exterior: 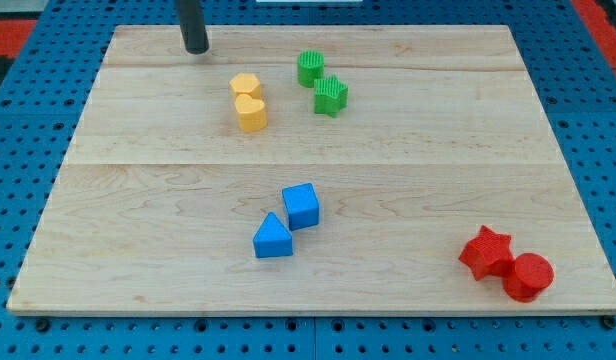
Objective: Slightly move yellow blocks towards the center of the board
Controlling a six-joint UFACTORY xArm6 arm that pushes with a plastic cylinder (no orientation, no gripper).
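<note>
Two yellow blocks sit together at the upper middle-left of the wooden board (138,200): a yellow hexagon block (245,86) and, touching it just below, a yellow heart-shaped block (252,113). My tip (196,49) stands near the board's top edge, up and to the left of the yellow hexagon, apart from it.
A green round block (310,68) and a green star block (331,95) lie right of the yellow pair. A blue cube (301,205) and a blue triangular block (272,238) sit at the lower middle. A red star (485,252) and a red cylinder (528,276) sit at the bottom right.
</note>
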